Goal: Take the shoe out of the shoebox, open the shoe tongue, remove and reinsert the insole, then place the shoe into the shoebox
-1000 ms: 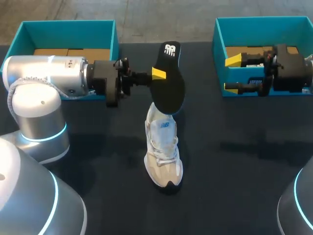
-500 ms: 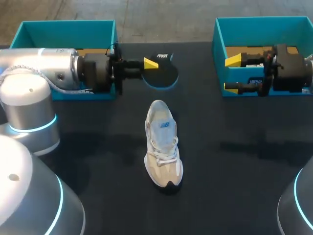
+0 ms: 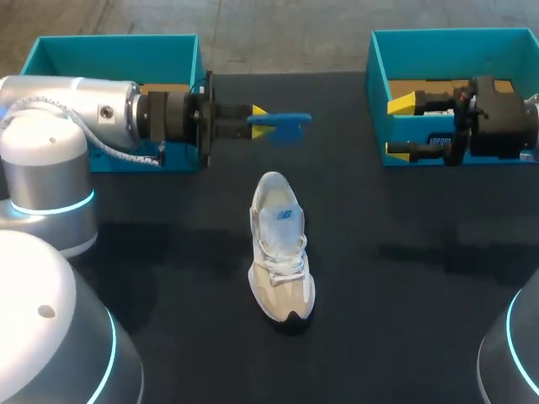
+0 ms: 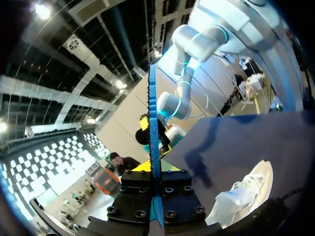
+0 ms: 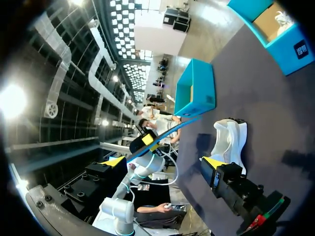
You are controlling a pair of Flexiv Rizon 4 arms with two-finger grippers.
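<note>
A white sneaker stands on the dark table, toe toward the front edge. Behind it, above the table, my left gripper is shut on the insole, which shows edge-on as a thin blue strip. In the left wrist view the insole stands up straight from between the closed fingers, with the sneaker off to one side below. My right gripper hangs open over the right-hand box. Its wrist view shows the gripper holding nothing, with the sneaker and the insole ahead.
Two teal shoeboxes stand at the back of the table: one at the left behind my left arm, one at the right under my right gripper. Both hold brown paper.
My left arm has drawn the insole back from above the sneaker's heel and turned it, so its black face gave way to the thin blue edge. The right arm has not moved.
</note>
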